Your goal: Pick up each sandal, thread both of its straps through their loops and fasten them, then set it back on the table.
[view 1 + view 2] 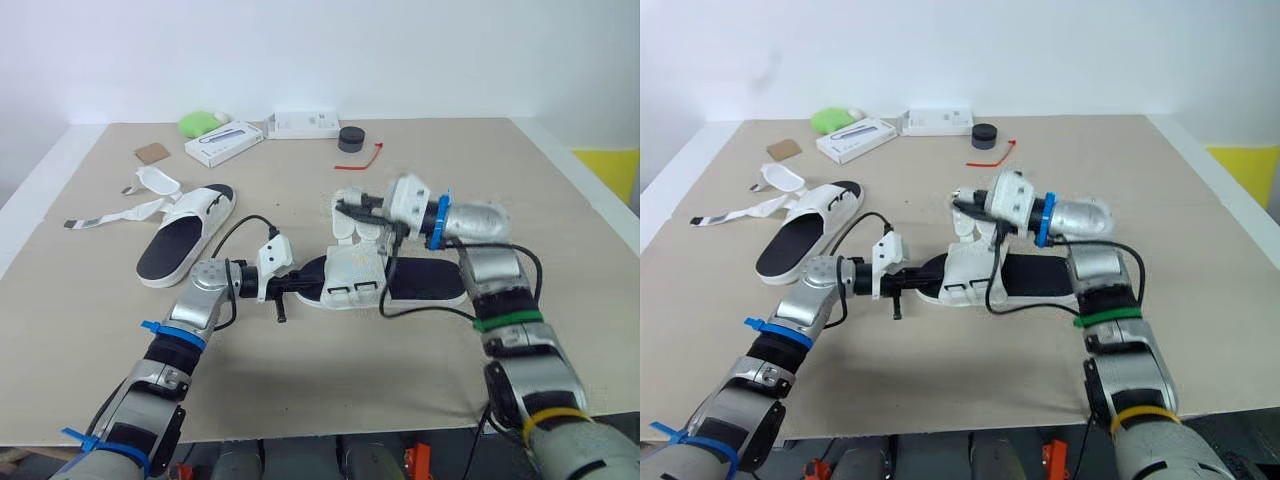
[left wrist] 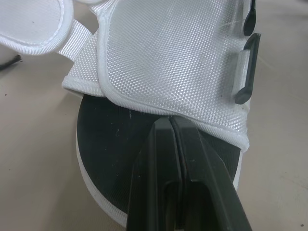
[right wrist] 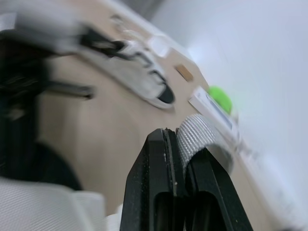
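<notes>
1. The sandal (image 1: 425, 282) lies flat near the middle of the worktop (image 1: 330, 390), a little toward the near edge. Its length runs roughly parallel to that edge.
2. Its white upper (image 2: 173, 53) covers the end nearer the left edge. The black insole (image 1: 430, 280) is bare at the other end.
3. The left tool (image 2: 172, 121) is at the sandal's left end. Its fingers are pressed together with no gap, and their tips meet the hem of the upper just above the insole. I cannot tell whether any fabric is pinched between them.
4. The right tool (image 3: 182, 142) hangs over the far side of the sandal, above the upper. It is clamped on a white woven strap (image 3: 196, 132), whose rounded end sticks out past the fingertips.
5. The other sandal (image 1: 185, 240) rests near the left edge, about halfway between the near and far edges and well apart from the first.
6. Its loose straps (image 1: 115, 213) trail out toward the left edge, unfastened.
7. Along the far edge sit a green lump (image 1: 200, 123), a white case (image 1: 225, 143), a white box (image 1: 305, 123) and a black cap (image 1: 351, 139).
8. A red tie (image 1: 365, 158) lies just beside the cap. A brown card (image 1: 152, 153) lies near the case, on the side toward the left edge.
</notes>
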You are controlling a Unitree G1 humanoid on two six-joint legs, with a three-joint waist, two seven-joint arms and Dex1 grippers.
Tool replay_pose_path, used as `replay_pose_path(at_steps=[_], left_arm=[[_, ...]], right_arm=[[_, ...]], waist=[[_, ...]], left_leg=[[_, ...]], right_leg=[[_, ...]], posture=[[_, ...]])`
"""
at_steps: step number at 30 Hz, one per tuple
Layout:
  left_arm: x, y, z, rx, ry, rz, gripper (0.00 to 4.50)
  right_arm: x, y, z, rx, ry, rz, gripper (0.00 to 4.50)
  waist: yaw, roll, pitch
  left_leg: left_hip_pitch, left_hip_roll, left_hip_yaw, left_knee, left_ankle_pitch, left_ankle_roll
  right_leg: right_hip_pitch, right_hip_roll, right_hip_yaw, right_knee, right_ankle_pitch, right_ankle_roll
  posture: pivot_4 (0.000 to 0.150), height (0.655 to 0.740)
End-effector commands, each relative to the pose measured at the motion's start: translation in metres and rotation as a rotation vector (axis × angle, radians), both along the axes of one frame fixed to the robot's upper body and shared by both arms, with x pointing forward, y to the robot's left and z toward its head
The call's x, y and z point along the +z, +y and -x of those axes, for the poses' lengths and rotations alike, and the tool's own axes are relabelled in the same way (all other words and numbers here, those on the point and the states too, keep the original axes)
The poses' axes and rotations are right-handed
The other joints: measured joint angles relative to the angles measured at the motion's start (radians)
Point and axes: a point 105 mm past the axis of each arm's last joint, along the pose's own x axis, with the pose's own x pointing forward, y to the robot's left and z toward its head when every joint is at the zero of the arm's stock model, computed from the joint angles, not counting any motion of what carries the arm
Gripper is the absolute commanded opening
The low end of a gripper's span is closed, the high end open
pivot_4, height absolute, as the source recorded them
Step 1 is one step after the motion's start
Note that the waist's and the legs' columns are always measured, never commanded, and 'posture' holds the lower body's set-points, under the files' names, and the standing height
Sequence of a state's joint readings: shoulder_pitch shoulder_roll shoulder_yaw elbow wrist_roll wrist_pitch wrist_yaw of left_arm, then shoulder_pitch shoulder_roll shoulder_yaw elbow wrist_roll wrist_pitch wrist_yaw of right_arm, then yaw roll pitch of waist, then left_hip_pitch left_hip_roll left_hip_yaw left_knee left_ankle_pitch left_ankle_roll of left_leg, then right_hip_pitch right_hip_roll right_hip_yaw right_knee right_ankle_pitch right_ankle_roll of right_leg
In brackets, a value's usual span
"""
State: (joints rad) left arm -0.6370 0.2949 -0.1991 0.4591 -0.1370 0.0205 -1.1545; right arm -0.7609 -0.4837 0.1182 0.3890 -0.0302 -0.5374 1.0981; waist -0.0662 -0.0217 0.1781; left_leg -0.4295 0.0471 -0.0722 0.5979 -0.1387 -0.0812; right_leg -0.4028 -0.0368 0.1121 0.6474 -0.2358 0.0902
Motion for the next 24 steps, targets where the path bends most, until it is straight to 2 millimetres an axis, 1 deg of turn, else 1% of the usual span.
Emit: replay_pose_path(at_steps=[1, 4, 7, 8, 9, 11, 13, 15, 16, 18, 20, 21, 24], left_arm=[[-0.035, -0.002, 0.013, -0.026, 0.117, -0.079, 0.0], [-0.035, -0.004, 0.013, -0.03, 0.118, -0.077, 0.0], [-0.035, -0.004, 0.013, -0.031, 0.118, -0.076, 0.0], [-0.035, -0.005, 0.013, -0.033, 0.118, -0.076, 0.0], [-0.036, -0.006, 0.013, -0.035, 0.118, -0.077, 0.0], [-0.036, -0.007, 0.012, -0.037, 0.119, -0.078, 0.0], [-0.036, -0.008, 0.012, -0.039, 0.118, -0.077, 0.0], [-0.036, -0.009, 0.011, -0.04, 0.118, -0.077, 0.0], [-0.036, -0.01, 0.01, -0.041, 0.117, -0.076, 0.0], [-0.036, -0.012, 0.01, -0.044, 0.116, -0.075, 0.0], [-0.036, -0.012, 0.009, -0.048, 0.112, -0.078, 0.0], [-0.036, -0.013, 0.009, -0.05, 0.11, -0.079, 0.0], [-0.036, -0.013, 0.007, -0.05, 0.108, -0.079, 0.0]], right_arm=[[0.001, -0.001, 0.022, 0.081, -0.209, 0.092, 0.05], [-0.004, -0.005, 0.031, 0.111, -0.25, 0.121, 0.05], [-0.006, -0.006, 0.034, 0.119, -0.248, 0.124, 0.05], [-0.015, -0.009, 0.038, 0.13, -0.215, 0.171, 0.05], [-0.03, -0.014, 0.045, 0.141, -0.124, 0.244, 0.05], [-0.049, -0.021, 0.056, 0.168, -0.003, 0.338, 0.05], [-0.054, -0.023, 0.061, 0.183, 0.035, 0.373, 0.05], [-0.059, -0.026, 0.058, 0.167, 0.083, 0.408, 0.76], [-0.06, -0.028, 0.053, 0.143, 0.135, 0.414, 0.9], [-0.057, -0.031, 0.043, 0.098, 0.193, 0.415, 1.74], [-0.05, -0.037, 0.033, 0.051, 0.244, 0.413, 2.63], [-0.041, -0.041, 0.023, 0.009, 0.254, 0.395, 3.3], [-0.013, -0.057, 0.004, -0.08, 0.303, 0.368, 4.46]], waist=[[0.001, 0.0, 0.0], [0.002, 0.0, 0.0], [0.002, 0.0, 0.0], [0.002, 0.0, 0.0], [0.006, 0.0, 0.0], [0.017, -0.001, 0.0], [0.018, -0.001, -0.001], [0.018, -0.001, -0.001], [0.018, -0.001, -0.001], [0.018, -0.001, -0.001], [0.019, -0.001, -0.001], [0.02, -0.002, -0.002], [0.02, -0.002, -0.002]], left_leg=[[0.0, 0.0, 0.0, 0.0, 0.0, 0.0], [0.001, 0.0, 0.0, 0.0, 0.0, 0.0], [0.001, 0.0, 0.0, 0.0, 0.0, 0.0], [0.001, 0.0, 0.0, 0.0, 0.0, 0.0], [0.001, 0.0, 0.0, 0.0, 0.0, 0.0], [0.001, 0.0, 0.0, 0.0, 0.0, 0.0], [0.002, 0.0, 0.0, 0.0, -0.001, 0.0], [0.003, 0.0, 0.0, 0.0, -0.001, 0.0], [0.004, 0.0, 0.0, -0.001, -0.002, 0.0], [0.006, 0.0, 0.0, -0.001, -0.002, 0.0], [0.006, 0.0, 0.0, -0.001, -0.002, 0.0], [0.006, 0.0, 0.0, 0.0, -0.002, 0.0], [0.006, 0.0, 0.0, 0.0, -0.002, 0.0]], right_leg=[[0.0, 0.0, 0.0, 0.0, 0.0, 0.0], [0.0, 0.0, 0.0, 0.0, -0.002, -0.004], [0.001, 0.0, 0.0, 0.0, -0.003, -0.005], [0.001, 0.0, 0.0, 0.0, -0.003, -0.005], [0.001, 0.0, 0.0, 0.0, -0.003, -0.005], [0.002, 0.0, 0.0, 0.0, -0.004, -0.006], [0.002, 0.0, 0.0, 0.0, -0.006, -0.006], [0.003, 0.0, 0.0, 0.0, -0.006, -0.006], [0.004, 0.0, 0.0, 0.0, -0.006, -0.007], [0.005, 0.0, 0.0, 0.0, -0.006, -0.007], [0.006, 0.0, 0.0, 0.0, -0.006, -0.007], [0.007, 0.0, 0.0, 0.0, -0.006, -0.007], [0.007, 0.0, 0.0, 0.0, -0.006, -0.007]], posture=[[0.15, 0.74], [0.15, 0.74], [0.15, 0.74], [0.15, 0.74], [0.15, 0.74], [0.15, 0.74], [0.15, 0.74], [0.15, 0.74], [0.15, 0.74], [0.15, 0.74], [0.15, 0.74], [0.15, 0.74], [0.15, 0.74]])
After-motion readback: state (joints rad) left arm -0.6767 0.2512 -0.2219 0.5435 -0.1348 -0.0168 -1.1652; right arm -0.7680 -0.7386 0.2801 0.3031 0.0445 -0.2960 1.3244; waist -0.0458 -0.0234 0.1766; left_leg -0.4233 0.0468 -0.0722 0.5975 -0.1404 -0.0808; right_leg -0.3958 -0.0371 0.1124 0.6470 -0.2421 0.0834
